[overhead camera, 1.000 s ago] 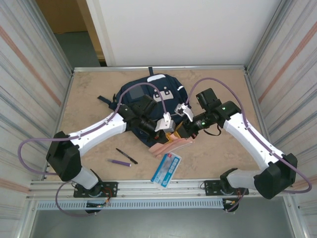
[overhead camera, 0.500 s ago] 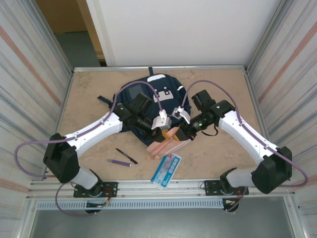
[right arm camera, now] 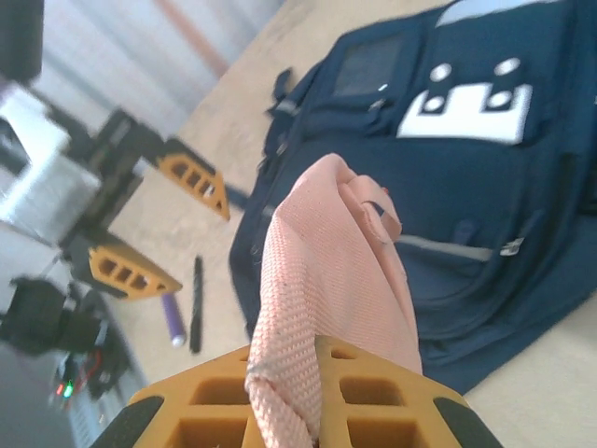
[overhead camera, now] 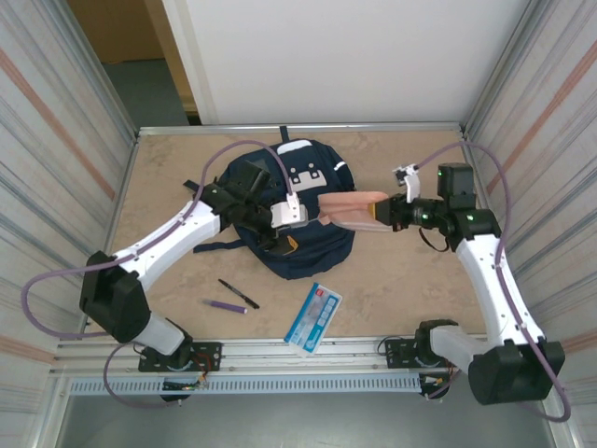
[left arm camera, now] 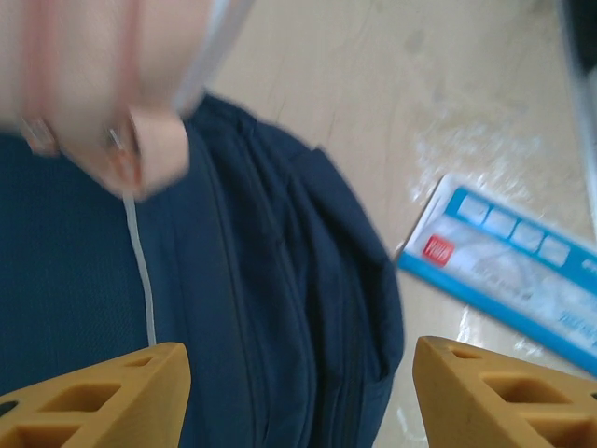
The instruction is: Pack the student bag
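Two arms at the student bag [overhead camera: 312,254]
Blue packet [overhead camera: 313,317] and pens [overhead camera: 238,294] lie by the near edge. Mid-table, the left gripper [left arm camera: 298,387] hangs spread and empty over the bag. The right gripper [overhead camera: 394,211] pinches a pink pencil case [overhead camera: 350,207] past the bag's right edge, with open table [overhead camera: 410,159] beyond.

The left arm reaches forward and inward, its hand [overhead camera: 283,217] pointing down, fingers [left arm camera: 103,397] well apart and gripping nothing. The right arm stretches far forward, wrist turned left, its hand [overhead camera: 387,213] pinched tight on a pink pencil case [overhead camera: 350,210].
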Robot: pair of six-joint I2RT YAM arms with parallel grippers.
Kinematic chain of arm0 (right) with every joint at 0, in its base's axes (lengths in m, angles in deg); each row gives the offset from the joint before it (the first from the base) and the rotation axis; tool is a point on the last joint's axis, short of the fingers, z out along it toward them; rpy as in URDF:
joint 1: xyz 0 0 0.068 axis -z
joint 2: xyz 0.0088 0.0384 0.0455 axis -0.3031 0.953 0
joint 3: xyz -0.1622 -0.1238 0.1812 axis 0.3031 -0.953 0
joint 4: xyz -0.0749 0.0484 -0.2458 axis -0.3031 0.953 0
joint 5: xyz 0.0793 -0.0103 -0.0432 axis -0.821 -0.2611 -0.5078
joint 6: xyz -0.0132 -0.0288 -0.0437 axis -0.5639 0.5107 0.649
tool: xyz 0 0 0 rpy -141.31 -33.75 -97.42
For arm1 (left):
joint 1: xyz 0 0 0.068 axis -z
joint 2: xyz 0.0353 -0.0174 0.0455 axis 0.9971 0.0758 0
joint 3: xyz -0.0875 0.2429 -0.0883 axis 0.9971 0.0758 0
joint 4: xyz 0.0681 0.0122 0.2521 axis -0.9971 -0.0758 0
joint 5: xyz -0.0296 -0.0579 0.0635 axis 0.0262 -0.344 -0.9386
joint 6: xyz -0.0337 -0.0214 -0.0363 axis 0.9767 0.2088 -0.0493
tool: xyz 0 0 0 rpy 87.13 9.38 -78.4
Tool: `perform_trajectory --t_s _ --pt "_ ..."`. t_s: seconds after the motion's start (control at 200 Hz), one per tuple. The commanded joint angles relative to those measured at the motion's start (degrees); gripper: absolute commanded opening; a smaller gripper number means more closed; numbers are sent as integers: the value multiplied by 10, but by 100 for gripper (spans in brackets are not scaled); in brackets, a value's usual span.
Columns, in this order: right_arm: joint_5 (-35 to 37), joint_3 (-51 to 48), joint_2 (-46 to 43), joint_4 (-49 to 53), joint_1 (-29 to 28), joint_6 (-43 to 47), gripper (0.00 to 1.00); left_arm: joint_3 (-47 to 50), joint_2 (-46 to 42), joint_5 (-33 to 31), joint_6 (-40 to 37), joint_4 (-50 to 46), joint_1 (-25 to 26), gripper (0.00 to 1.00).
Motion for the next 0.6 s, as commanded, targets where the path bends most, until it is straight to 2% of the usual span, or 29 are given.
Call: perform_trajectory --t_s 0.0,0.125,0.19,0.291,0.416,0.456,0.486,0.591 --pt "30 -17 -31 -73 27 -85 0 -1 37 -71 -31 -19 7 65" --pt "60 -40 -62 -96 38 -96 0 -6 75 -122 -22 -25 25 66" --pt "55 -41 -69 -95 40 -97 0 7 87 -150 -12 3 34 68" --pt "66 -60 -84 -108 40 -97 0 10 110 -229 11 40 44 68" --pt "73 -61 -90 -106 40 -103 0 18 124 -297 38 86 49 66" --pt "69 -62 -94 -105 41 -105 0 24 124 -307 36 101 50 59" --pt "68 -69 -96 -111 40 -108 0 22 125 -310 35 105 51 44" --pt "72 -102 -103 -147 37 -155 0 9 118 -325 49 104 54 2"
